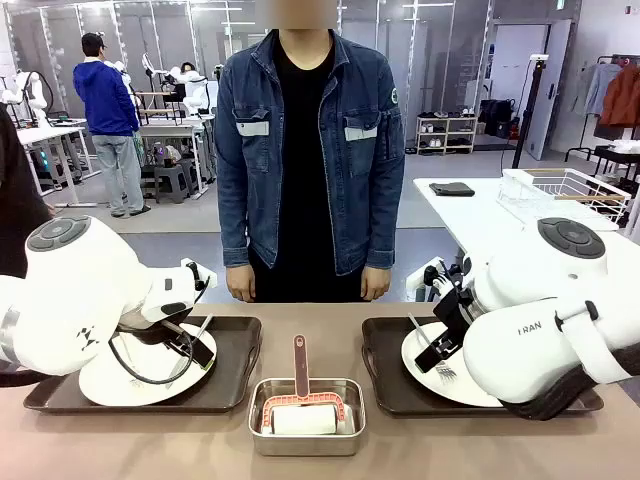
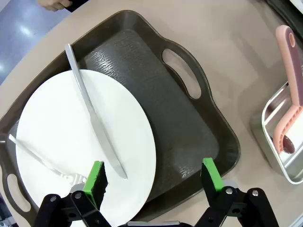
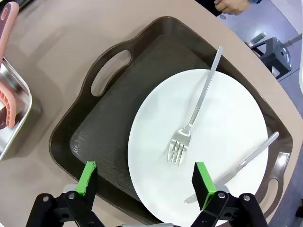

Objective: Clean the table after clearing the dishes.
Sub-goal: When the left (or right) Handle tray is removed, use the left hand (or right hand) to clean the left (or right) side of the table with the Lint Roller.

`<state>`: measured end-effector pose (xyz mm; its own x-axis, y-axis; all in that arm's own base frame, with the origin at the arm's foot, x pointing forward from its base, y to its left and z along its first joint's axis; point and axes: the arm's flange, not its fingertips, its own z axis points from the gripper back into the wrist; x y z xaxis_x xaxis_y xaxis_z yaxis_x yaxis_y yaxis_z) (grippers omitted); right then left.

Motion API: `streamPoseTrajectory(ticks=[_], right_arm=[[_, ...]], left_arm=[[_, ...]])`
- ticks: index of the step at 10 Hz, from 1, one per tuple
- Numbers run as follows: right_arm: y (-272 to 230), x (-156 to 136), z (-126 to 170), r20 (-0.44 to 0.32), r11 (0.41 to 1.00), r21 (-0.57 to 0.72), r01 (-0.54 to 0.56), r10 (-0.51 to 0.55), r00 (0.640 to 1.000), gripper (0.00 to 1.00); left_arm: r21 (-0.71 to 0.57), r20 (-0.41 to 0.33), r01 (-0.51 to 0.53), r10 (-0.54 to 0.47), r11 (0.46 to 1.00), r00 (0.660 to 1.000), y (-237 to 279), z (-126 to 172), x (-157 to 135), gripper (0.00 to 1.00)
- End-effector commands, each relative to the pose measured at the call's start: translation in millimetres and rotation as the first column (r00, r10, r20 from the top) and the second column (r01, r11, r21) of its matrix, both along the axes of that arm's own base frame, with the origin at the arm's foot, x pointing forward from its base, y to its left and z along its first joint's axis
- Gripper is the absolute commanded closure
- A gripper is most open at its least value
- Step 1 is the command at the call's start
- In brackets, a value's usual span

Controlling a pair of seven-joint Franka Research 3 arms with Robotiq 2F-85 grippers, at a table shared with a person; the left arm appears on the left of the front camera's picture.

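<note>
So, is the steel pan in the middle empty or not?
Not empty: the steel pan holds a pink-handled white roller, its handle sticking out over the far rim.

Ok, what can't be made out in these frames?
- Front view: right plate largely behind the right arm.
- Front view: left plate partly behind the left arm.
- Left wrist view: steel pan cut off by the picture's right edge.

Front camera looks across the tabletop (image 1: 130, 445) at the person (image 1: 310, 150). Each wrist camera peers closely, apparently steeply, down at one tray (image 2: 189, 137); both share the central pan (image 2: 271, 152).
</note>
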<state>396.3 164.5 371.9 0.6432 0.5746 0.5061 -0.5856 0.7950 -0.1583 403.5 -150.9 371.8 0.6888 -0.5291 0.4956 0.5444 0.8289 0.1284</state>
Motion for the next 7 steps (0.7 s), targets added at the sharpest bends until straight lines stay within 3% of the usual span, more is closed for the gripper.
streamPoseTrajectory(ticks=[1, 7], right_arm=[[0.0, 0.0, 0.0, 0.0, 1.0, 0.0, 0.0, 0.0, 1.0, 0.0], [0.0, 0.0, 0.0, 0.0, 1.0, 0.0, 0.0, 0.0, 1.0, 0.0]], left_arm=[[0.0, 0.0, 0.0, 0.0, 1.0, 1.0, -0.2, 0.0, -0.1, 0.0], [0.0, 0.0, 0.0, 0.0, 1.0, 1.0, -0.2, 0.0, -0.1, 0.0]])
